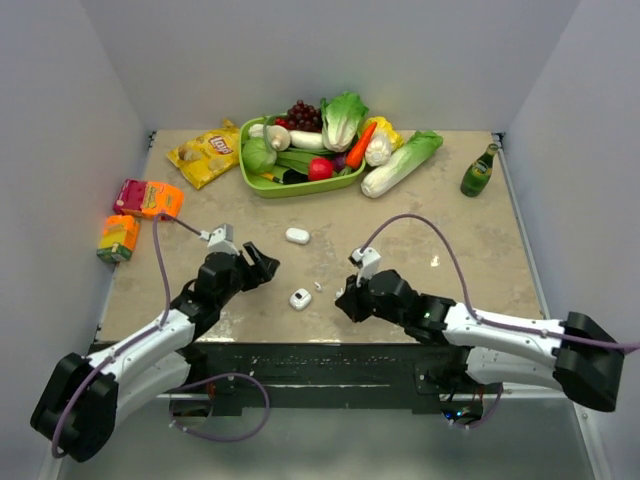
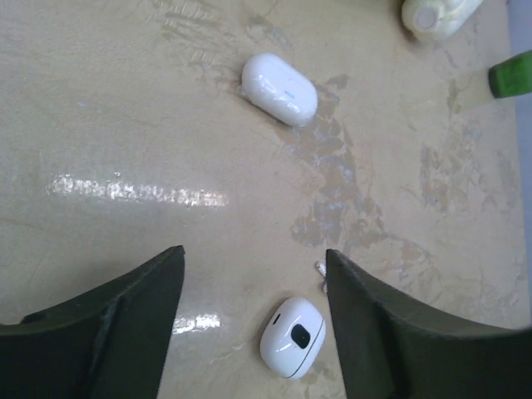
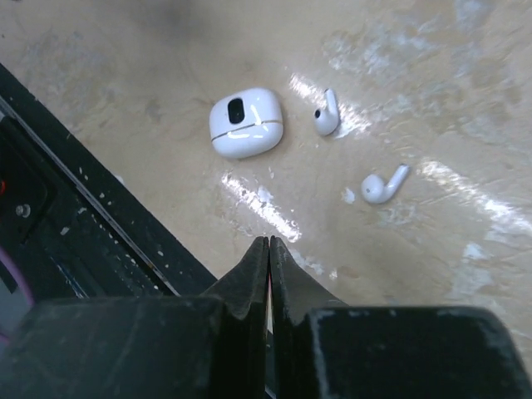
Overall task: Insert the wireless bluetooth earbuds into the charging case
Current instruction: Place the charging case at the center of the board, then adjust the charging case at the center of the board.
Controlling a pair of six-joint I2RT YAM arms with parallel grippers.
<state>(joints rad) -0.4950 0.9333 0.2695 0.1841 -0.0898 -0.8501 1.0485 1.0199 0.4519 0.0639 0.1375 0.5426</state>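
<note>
Along the far edge of the mottled beige table (image 1: 480,250) sit a green plastic tray (image 1: 262,186) heaped with toy vegetables, a yellow crisp bag (image 1: 205,155) and a small green glass bottle (image 1: 479,172). Two orange juice cartons (image 1: 148,198) lie at the left edge. A closed white pebble-shaped plastic case (image 2: 279,89) lies alone mid-table. Nearer the arms is a white rounded plastic case with a dark oval window (image 3: 245,123), and just beside it two tiny glossy white plastic earbuds (image 3: 327,115) lie loose on the table, none in a case. The left pincer (image 2: 253,252) stands wide apart and empty, framing the windowed case, perhaps not touching it. The right pincer (image 3: 268,243) is pressed closed on nothing, short of the earbuds.
</note>
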